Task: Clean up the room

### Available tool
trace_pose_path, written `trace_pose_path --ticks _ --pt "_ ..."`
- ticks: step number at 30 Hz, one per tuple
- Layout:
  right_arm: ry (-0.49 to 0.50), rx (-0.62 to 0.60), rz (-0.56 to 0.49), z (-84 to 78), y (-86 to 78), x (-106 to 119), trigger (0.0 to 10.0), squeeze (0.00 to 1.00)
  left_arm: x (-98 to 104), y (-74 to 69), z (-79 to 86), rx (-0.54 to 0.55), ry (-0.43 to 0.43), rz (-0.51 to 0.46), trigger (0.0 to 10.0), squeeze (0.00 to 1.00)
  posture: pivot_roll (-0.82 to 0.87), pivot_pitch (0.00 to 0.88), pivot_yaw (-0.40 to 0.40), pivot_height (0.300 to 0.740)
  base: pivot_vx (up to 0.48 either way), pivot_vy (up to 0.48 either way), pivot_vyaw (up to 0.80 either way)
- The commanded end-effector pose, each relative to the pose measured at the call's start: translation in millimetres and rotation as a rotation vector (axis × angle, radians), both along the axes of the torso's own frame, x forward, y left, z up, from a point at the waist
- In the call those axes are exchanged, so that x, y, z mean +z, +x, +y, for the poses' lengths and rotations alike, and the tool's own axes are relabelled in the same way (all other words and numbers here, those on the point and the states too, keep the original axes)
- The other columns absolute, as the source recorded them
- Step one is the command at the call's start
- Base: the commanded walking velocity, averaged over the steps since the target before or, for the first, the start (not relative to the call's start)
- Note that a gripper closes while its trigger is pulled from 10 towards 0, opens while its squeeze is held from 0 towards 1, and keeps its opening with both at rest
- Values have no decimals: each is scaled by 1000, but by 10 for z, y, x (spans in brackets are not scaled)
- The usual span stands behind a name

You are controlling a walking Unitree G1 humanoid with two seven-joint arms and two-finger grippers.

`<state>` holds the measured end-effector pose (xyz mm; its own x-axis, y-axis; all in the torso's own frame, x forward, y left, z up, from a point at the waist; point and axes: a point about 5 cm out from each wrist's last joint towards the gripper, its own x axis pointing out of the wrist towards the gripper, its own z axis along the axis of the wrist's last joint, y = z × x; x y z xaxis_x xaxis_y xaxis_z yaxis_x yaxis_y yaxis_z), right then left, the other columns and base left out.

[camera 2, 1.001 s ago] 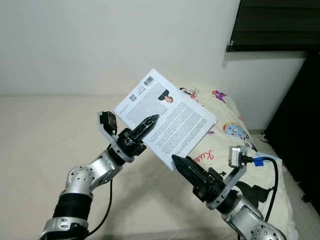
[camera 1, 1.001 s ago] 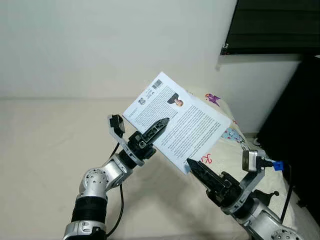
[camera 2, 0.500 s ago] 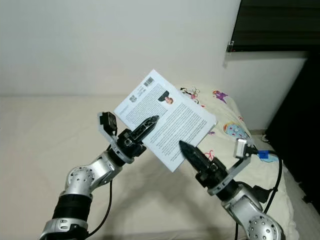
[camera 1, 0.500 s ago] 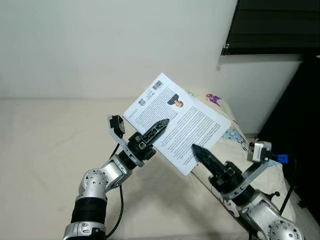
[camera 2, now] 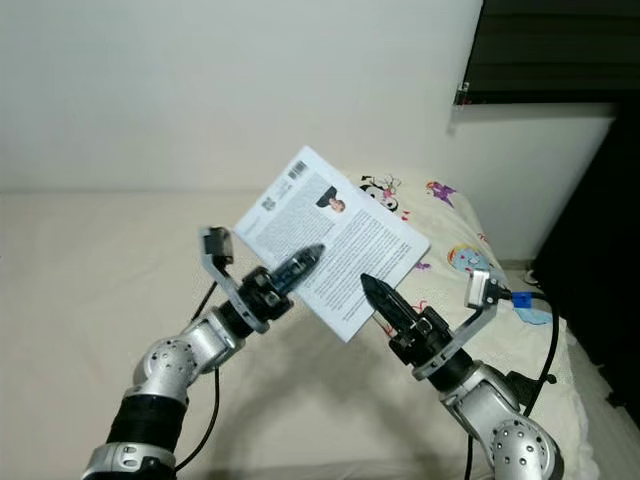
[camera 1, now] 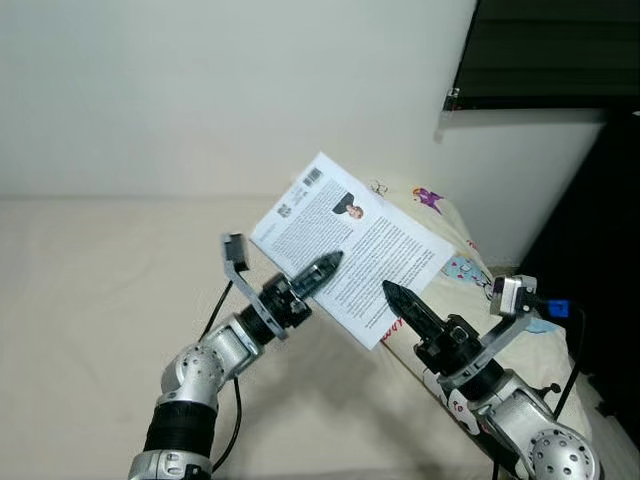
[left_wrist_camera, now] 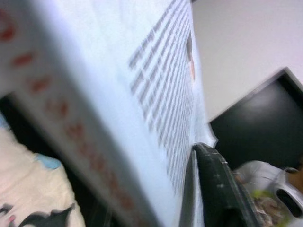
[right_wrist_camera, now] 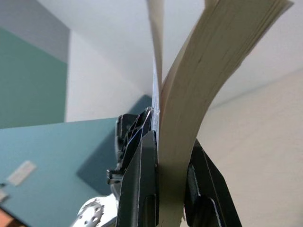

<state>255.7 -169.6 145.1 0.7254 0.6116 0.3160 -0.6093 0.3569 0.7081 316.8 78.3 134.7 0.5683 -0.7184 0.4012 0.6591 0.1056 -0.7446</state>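
A white paperback book (camera 1: 375, 235), back cover up with a barcode and a small portrait, hangs tilted in the air above the bed. My left gripper (camera 1: 328, 266) is shut on its left lower edge; one black finger (left_wrist_camera: 220, 189) lies flat on the printed cover (left_wrist_camera: 118, 71). My right gripper (camera 1: 392, 292) reaches up from below and is shut on the book's lower right edge. In the right wrist view the bent cream pages (right_wrist_camera: 199, 94) sit pinched between the two black fingers (right_wrist_camera: 142, 179).
Below lies a bed with a cream sheet (camera 1: 90, 300). A pillow with cartoon prints (camera 1: 455, 268) rests at its right end. A dark panel (camera 1: 540, 50) hangs on the white wall at the upper right, and dark furniture (camera 1: 600, 250) stands along the right edge.
My right gripper has moved from the book's lower corner along its lower right edge and closed on its pages. The left arm has shifted slightly right, still holding the book.
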Motion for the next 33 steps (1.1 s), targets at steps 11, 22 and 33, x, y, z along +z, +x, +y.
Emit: trace_pose_path --ticks 11,22,33 --pt "-290 -241 202 -248 167 -537 0 0 -1317 -280 694 430 429 613 10000 1000 17 0 -9 740 0 0 0" --pt "-849 -255 526 -358 -105 -1556 0 0 -2159 -1359 1314 582 1074 1051 10000 0 46 0 -15 740 0 0 432" --pt "-873 -253 459 -252 -13 -1586 0 0 -2189 -1396 1293 552 1155 1006 10000 0 49 0 -9 740 -259 0 769"
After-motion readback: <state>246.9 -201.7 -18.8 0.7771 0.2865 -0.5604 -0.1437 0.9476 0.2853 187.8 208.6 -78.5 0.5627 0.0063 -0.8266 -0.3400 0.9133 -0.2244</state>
